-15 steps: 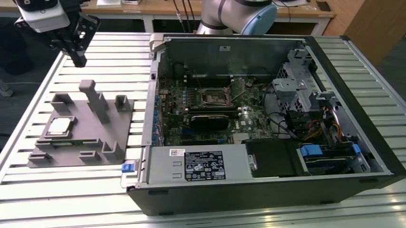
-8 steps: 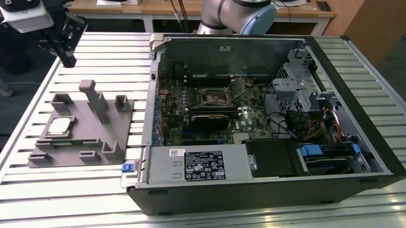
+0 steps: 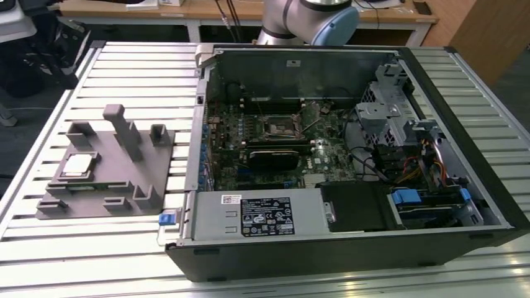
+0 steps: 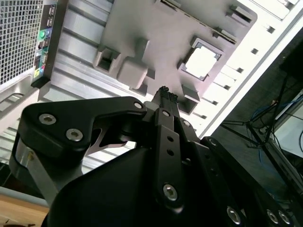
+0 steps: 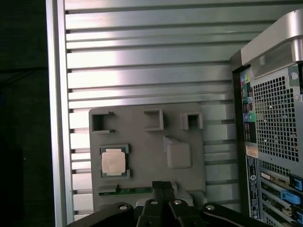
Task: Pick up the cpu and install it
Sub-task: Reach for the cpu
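The cpu (image 3: 77,164) is a small square chip with a pale silvery top, lying flat in a pocket of the grey tray (image 3: 112,164) at the exterior view's left. In both wrist views I look down on it from well above: cpu (image 4: 200,62) and cpu (image 5: 113,161). My gripper (image 4: 164,92) hangs high over the tray (image 4: 156,28), its two black fingers pressed together with nothing between them. In the first wrist view the gripper (image 5: 162,185) sits over the tray's (image 5: 142,142) edge, beside the chip and apart from it.
An open computer case (image 3: 348,149) lies to the tray's right in the exterior view, with the dark socket frame (image 3: 279,126) on its green board. A thin green memory stick (image 5: 128,191) lies in a tray slot. The arm's base (image 3: 311,22) stands behind the case. The ribbed metal table (image 3: 133,68) carries everything.
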`<state>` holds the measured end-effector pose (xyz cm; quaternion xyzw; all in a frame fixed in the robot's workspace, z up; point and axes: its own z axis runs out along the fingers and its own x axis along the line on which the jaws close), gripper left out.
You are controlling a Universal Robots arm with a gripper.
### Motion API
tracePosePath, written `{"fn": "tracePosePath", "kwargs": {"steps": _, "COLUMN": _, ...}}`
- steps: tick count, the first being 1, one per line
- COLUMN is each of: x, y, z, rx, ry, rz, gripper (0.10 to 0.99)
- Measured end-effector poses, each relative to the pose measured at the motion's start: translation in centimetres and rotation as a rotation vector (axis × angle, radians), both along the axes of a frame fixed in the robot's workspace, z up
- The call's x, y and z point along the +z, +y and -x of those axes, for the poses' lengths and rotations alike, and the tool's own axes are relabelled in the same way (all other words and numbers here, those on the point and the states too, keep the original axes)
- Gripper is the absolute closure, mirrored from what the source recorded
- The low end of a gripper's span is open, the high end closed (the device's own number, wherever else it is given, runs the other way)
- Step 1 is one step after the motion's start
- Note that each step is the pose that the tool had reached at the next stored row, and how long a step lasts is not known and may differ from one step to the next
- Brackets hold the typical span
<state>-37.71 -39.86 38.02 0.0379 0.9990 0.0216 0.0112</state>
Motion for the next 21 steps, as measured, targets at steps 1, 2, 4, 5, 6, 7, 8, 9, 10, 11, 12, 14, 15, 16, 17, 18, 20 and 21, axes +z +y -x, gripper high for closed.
{"fn": "tracePosePath", "kwargs": {"steps": 1, "x": -0.01, "y": 0.0, "z": 0.35, "rx": 0.0, "ry": 0.0002, "rz": 0.0, "gripper": 0.98}}
{"fn": "tracePosePath", "kwargs": {"steps": 2, "x": -0.03, "y": 0.0, "z": 0.7, "rx": 0.0, "ry": 0.0, "rz": 0.0, "gripper": 0.98}}
{"fn": "tracePosePath", "kwargs": {"steps": 4, "x": -0.07, "y": 0.0, "z": 1.3, "rx": 0.0, "ry": 0.0, "rz": 0.0, "gripper": 0.98}}
{"fn": "tracePosePath", "kwargs": {"steps": 5, "x": -0.08, "y": 0.0, "z": 1.57, "rx": 0.0, "ry": 0.0002, "rz": 0.0, "gripper": 0.98}}
{"fn": "tracePosePath", "kwargs": {"steps": 6, "x": -0.1, "y": 0.0, "z": 1.83, "rx": 0.0, "ry": 0.0002, "rz": 0.0, "gripper": 0.98}}
{"fn": "tracePosePath", "kwargs": {"steps": 7, "x": -0.11, "y": 0.0, "z": 2.07, "rx": 0.0, "ry": 0.0004, "rz": 0.0, "gripper": 0.98}}
{"fn": "tracePosePath", "kwargs": {"steps": 8, "x": -0.13, "y": 0.0, "z": 2.31, "rx": 0.0, "ry": 0.0004, "rz": 0.0, "gripper": 0.98}}
{"fn": "tracePosePath", "kwargs": {"steps": 9, "x": -0.16, "y": 0.0, "z": 2.55, "rx": 0.0, "ry": 0.0005, "rz": 0.0, "gripper": 0.98}}
{"fn": "tracePosePath", "kwargs": {"steps": 10, "x": -0.19, "y": 0.0, "z": 2.79, "rx": 0.0, "ry": 0.0005, "rz": 0.0, "gripper": 0.98}}
{"fn": "tracePosePath", "kwargs": {"steps": 11, "x": -0.21, "y": 0.0, "z": 3.03, "rx": 0.0, "ry": 0.0009, "rz": 0.0, "gripper": 0.98}}
{"fn": "tracePosePath", "kwargs": {"steps": 12, "x": -0.23, "y": 0.0, "z": 3.23, "rx": 0.0, "ry": 0.0019, "rz": 0.0, "gripper": 0.98}}
{"fn": "tracePosePath", "kwargs": {"steps": 14, "x": -0.3, "y": 0.0, "z": 3.7, "rx": 0.0, "ry": 0.004, "rz": 0.0, "gripper": 0.98}}
{"fn": "tracePosePath", "kwargs": {"steps": 15, "x": -0.34, "y": 0.0, "z": 3.91, "rx": 0.0, "ry": 0.006, "rz": 0.0, "gripper": 0.98}}
{"fn": "tracePosePath", "kwargs": {"steps": 16, "x": -0.38, "y": 0.0, "z": 4.1, "rx": 0.0, "ry": 0.0075, "rz": 0.0, "gripper": 0.98}}
{"fn": "tracePosePath", "kwargs": {"steps": 17, "x": -0.44, "y": 0.0, "z": 4.29, "rx": 0.0, "ry": 0.0095, "rz": 0.0, "gripper": 0.98}}
{"fn": "tracePosePath", "kwargs": {"steps": 18, "x": -0.48, "y": 0.0, "z": 4.44, "rx": 0.0, "ry": 0.012, "rz": 0.0, "gripper": 0.98}}
{"fn": "tracePosePath", "kwargs": {"steps": 20, "x": -0.58, "y": 0.0, "z": 4.76, "rx": 0.0, "ry": 0.0181, "rz": 0.0, "gripper": 0.98}}
{"fn": "tracePosePath", "kwargs": {"steps": 21, "x": -0.63, "y": 0.0, "z": 4.95, "rx": 0.0, "ry": 0.021, "rz": 0.0, "gripper": 0.98}}
